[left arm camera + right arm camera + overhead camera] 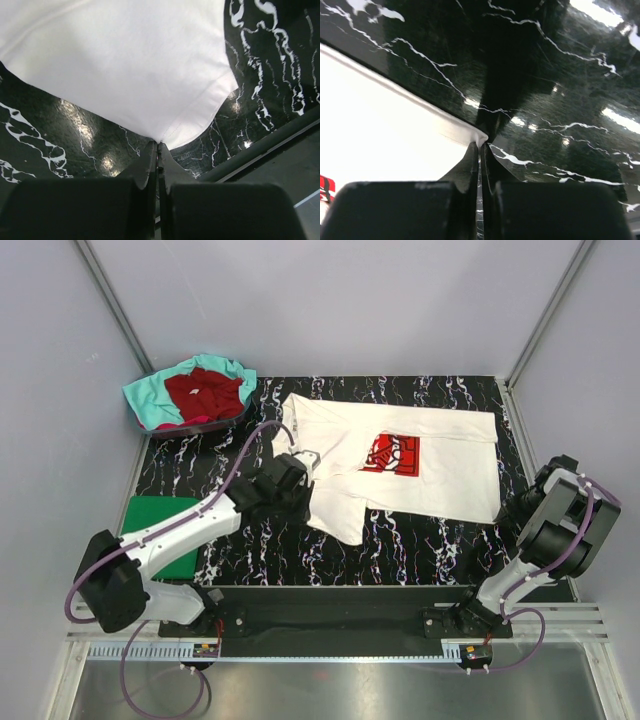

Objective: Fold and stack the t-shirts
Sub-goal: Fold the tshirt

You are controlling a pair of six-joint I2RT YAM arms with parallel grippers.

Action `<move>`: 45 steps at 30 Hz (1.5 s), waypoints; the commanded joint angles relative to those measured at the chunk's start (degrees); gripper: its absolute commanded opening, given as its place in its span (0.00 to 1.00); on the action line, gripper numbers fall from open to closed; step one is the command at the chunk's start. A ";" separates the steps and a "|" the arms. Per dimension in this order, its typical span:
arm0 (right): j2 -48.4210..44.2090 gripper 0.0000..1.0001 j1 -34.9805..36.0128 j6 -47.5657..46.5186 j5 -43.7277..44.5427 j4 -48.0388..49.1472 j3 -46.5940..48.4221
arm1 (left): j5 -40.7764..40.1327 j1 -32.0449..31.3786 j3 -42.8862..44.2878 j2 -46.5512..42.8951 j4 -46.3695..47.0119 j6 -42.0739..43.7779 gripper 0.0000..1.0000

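White shirt, red print up, lies spread mid-table. Left claw is pinched tight on a corner of cloth at the shirt's left edge. Right claw is pinched tight on the hem at the near right corner. Teal shirt and dark red shirt heaped together, far left. Green shirt folded flat, near left.

Four soft cloth shirts: one white t-shirt, red rectangular print; left of it, one green t-shirt, one dark red t-shirt, one teal t-shirt.
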 commanded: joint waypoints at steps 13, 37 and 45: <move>-0.94 0.00 -0.09 -1.22 3.62 -7.77 6.79 | -2.71 3.64 12.95 2.25 -4.94 4.65 0.00; 5.91 0.00 2.90 -2.45 5.20 -12.26 17.86 | -1.48 11.10 31.58 13.24 -7.49 5.35 0.00; 8.37 0.00 2.90 -2.27 5.47 -13.31 21.99 | 2.04 14.01 36.68 16.93 -8.29 5.35 0.00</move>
